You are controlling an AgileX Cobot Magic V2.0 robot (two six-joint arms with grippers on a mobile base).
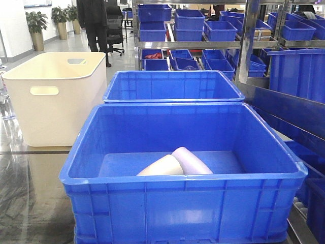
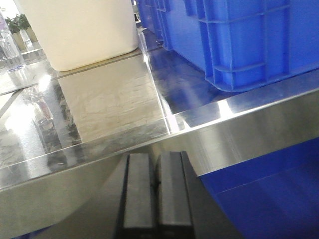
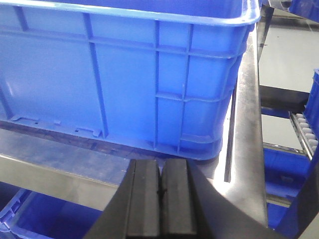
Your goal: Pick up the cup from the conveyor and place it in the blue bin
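Observation:
A large blue bin stands at the front of the steel table. Two cups lie on their sides on its floor: a cream cup and a pale lilac cup touching it. The bin's outer wall shows in the left wrist view and in the right wrist view. My left gripper is shut and empty, low in front of the table's steel edge. My right gripper is shut and empty, just below the bin's front right corner. Neither gripper shows in the front view. No conveyor cup shows.
A second blue bin stands behind the first. A cream tub stands at the left, also in the left wrist view. Shelves of blue bins fill the back. A roller track runs at the right.

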